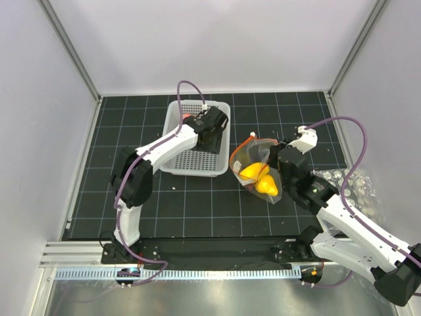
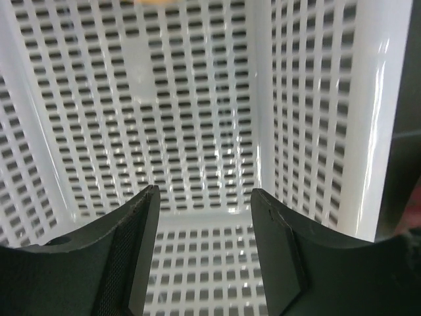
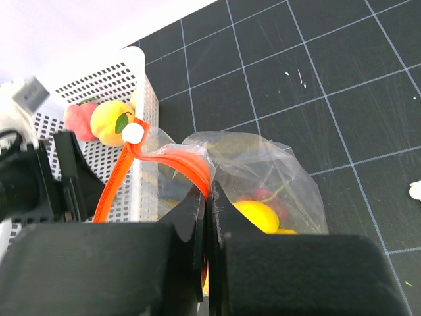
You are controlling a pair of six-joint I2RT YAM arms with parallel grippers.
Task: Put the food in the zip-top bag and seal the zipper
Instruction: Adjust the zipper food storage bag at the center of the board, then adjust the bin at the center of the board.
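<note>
The clear zip-top bag (image 1: 258, 170) lies on the black mat right of the white basket (image 1: 172, 125). It holds yellow fruit (image 3: 256, 215) and dark red grapes (image 3: 270, 196). My right gripper (image 3: 207, 192) is shut on the bag's mouth, pinching the red-orange zipper (image 3: 172, 158), which arches up and open. A pink-red peach (image 3: 78, 120) and a yellow-orange fruit (image 3: 110, 121) lie in the basket's far corner. My left gripper (image 2: 204, 195) hangs open inside the basket (image 2: 197, 99), with nothing between its fingers. From above, the left gripper (image 1: 210, 136) is over the basket's right half.
A clear plastic sheet with white dots (image 1: 352, 187) lies at the right edge of the mat, beside the right arm. Pale enclosure walls stand on three sides. A metal rail (image 1: 171, 271) runs along the near edge.
</note>
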